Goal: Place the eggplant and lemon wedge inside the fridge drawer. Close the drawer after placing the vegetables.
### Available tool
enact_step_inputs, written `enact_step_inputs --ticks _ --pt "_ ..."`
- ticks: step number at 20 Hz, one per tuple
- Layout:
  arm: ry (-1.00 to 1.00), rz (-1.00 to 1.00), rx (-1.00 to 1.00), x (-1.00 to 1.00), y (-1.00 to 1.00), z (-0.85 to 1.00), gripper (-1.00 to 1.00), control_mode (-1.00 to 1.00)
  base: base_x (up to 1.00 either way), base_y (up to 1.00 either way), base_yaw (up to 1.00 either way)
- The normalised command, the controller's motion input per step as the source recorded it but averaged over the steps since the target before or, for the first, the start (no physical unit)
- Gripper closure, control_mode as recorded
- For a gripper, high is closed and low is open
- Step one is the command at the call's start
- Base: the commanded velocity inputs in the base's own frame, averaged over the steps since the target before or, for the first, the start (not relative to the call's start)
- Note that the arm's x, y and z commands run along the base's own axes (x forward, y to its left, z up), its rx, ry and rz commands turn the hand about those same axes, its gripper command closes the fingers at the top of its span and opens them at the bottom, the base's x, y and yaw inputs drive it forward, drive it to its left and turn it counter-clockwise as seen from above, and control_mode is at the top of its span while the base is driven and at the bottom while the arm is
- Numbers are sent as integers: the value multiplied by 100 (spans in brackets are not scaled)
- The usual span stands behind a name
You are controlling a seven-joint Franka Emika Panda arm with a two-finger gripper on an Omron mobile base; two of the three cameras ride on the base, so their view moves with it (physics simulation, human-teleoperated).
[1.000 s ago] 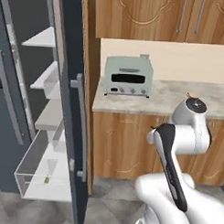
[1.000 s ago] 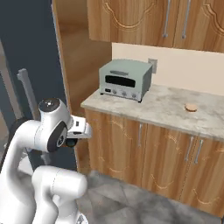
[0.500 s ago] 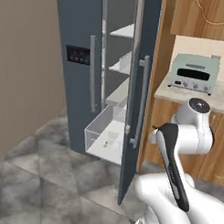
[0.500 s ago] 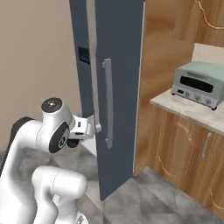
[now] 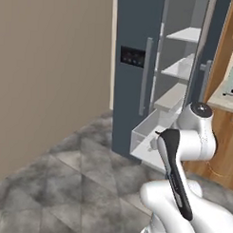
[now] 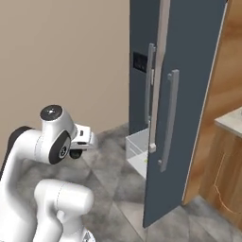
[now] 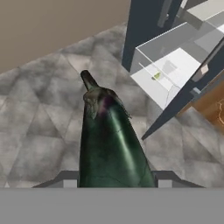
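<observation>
You're looking at flat, even rendered light with soft, weak shadows. A pale sheen streaks the eggplant (image 7: 109,144) close to the hand camera. Edges look slightly soft and pixelated; the grey floor (image 5: 63,183) stays evenly lit, without glare.

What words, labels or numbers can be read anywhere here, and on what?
None can be read.
The dark panel on the fridge door: light marks, too blurred to read.
The toaster oven on the counter: dark marks on its front, too small to read.

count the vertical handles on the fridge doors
2 in the right base view: one handle on the far door beside the dark panel, one handle on the open near door. Others may be hidden.
</observation>
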Motion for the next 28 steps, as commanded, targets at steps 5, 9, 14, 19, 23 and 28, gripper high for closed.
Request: enact_step_inputs --ticks 5,9,14,19,23,28 --pt "0 0 0 0 0 0 100 100 51 100 -16" --pt "0 0 0 0 0 0 100 100 86 100 -21" --pt "0 0 0 0 0 0 100 100 81 98 9" --pt "0 0 0 0 0 0 100 100 61 99 39" --pt "0 0 0 0 0 0 100 100 80 100 -6" --pt "0 0 0 0 0 0 100 100 72 100 -40"
